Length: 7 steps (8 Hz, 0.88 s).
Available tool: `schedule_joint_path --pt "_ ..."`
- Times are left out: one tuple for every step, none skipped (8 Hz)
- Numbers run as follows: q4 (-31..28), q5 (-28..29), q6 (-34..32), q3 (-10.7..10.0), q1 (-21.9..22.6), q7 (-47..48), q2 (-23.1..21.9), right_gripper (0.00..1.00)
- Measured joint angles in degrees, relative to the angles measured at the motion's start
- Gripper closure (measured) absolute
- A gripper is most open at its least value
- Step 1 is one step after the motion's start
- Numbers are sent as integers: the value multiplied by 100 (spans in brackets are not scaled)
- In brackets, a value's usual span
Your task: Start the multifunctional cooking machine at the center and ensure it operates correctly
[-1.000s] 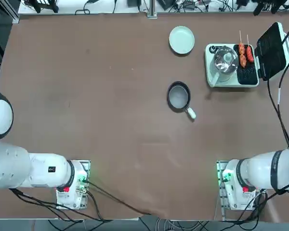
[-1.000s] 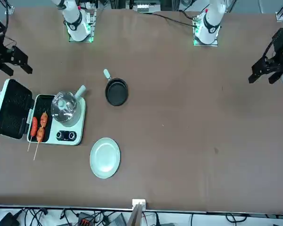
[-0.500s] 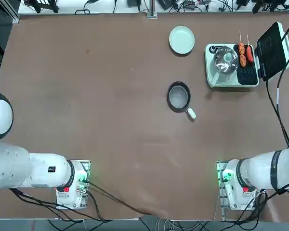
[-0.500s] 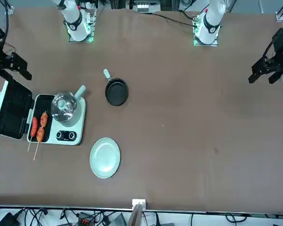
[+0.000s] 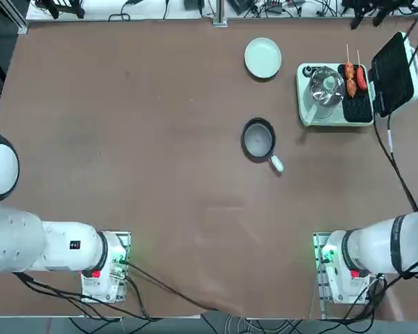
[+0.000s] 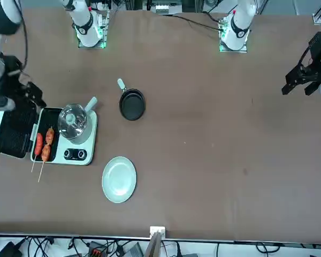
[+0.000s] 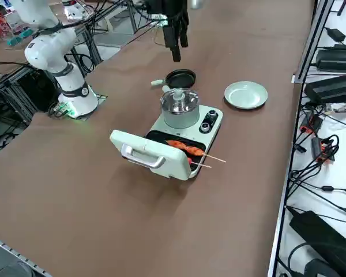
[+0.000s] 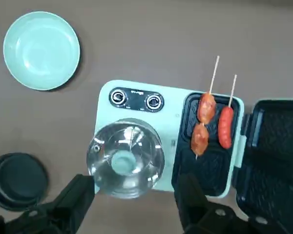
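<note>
The multifunctional cooking machine (image 5: 334,94) is pale mint green and sits at the far right of the table. It carries a glass-lidded steel pot (image 8: 125,161), two small knobs (image 8: 136,99) and a black grill plate (image 8: 210,165) holding skewered sausages (image 8: 207,119). Its black hinged lid (image 8: 271,151) lies open. My right gripper (image 8: 136,204) hangs open well above the machine, touching nothing. In the side view the right gripper (image 7: 176,55) points down above the pot's far side, and in the front view the right gripper (image 6: 25,99) is over the lid edge.
A small dark frying pan (image 5: 258,138) with a white handle sits just inboard of the machine. A round pale green plate (image 5: 262,57) lies near the far edge. A black cable (image 5: 397,174) trails along the table's right side.
My right gripper has travelled from beyond the open lid in toward the machine and now hangs above it. Its fingers stay open. Nothing on the table moved.
</note>
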Motion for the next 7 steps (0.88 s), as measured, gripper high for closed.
schedule_joint_path --pt "2 0 107 1 62 -9 155 0" --pt "4 0 204 1 114 -12 280 0" --pt "5 0 271 1 150 -15 384 0" --pt "6 0 336 4 175 -35 476 0" --pt "6 0 423 9 228 -51 567 0" --pt "4 0 529 36 296 -57 677 1" --pt "2 0 671 112 350 -58 813 1"
